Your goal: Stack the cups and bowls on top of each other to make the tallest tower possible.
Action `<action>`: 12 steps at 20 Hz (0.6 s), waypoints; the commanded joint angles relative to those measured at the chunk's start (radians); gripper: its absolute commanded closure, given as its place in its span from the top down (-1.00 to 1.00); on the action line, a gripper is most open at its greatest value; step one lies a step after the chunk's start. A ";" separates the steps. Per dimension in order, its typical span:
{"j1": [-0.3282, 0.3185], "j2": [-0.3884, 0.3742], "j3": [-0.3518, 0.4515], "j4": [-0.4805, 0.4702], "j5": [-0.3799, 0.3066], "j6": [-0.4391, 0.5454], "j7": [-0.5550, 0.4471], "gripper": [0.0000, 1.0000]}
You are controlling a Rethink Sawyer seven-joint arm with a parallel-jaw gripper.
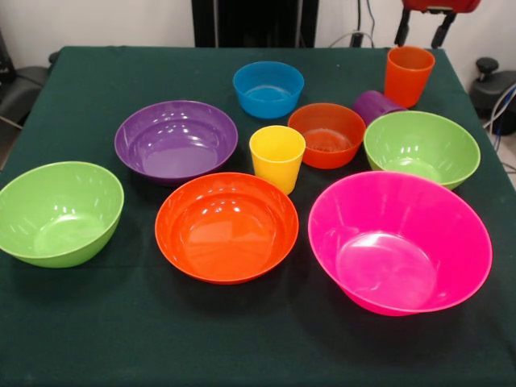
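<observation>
All the bowls and cups sit singly on the green cloth, and no tower shows. A huge pink bowl (399,242) and a large orange bowl (226,227) are nearest. Green bowls sit at the left (58,211) and right (422,147). Behind lie a purple bowl (176,139), a small blue bowl (268,89) and a small orange bowl (326,135). A yellow cup (276,157) stands upright mid-table. The purple cup (375,105) lies on its side. My gripper (419,40) hangs open just above the upright orange cup (408,75), holding nothing.
The table (97,339) is covered in dark green cloth, with its edges close to the left green bowl and the pink bowl. Cables and black equipment (493,85) sit off the table at the right.
</observation>
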 commanded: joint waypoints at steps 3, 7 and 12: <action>-0.003 0.044 0.049 -0.123 0.018 0.173 0.115 1.00; -0.022 0.093 0.057 -0.217 0.015 0.225 0.099 1.00; -0.024 0.165 0.053 -0.318 0.002 0.241 0.105 1.00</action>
